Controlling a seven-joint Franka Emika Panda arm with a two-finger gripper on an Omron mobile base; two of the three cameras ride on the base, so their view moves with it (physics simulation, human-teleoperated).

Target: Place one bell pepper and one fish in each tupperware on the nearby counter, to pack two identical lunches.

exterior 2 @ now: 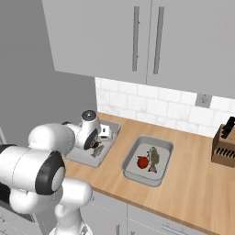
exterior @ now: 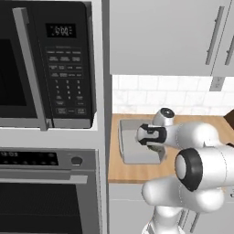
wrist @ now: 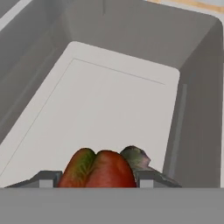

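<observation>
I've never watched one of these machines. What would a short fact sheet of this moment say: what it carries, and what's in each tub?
tool: shut on a red bell pepper, low over the left tub
left tub: a fish inside
right tub: one red pepper and one fish
surface: wooden counter
nearby: knife block

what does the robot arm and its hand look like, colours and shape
The arm is glossy white, built of rounded, bulbous segments with dark, nearly black rings and caps at the joints. The hand has two small grey finger tips. No cables or markings are visible.
</observation>
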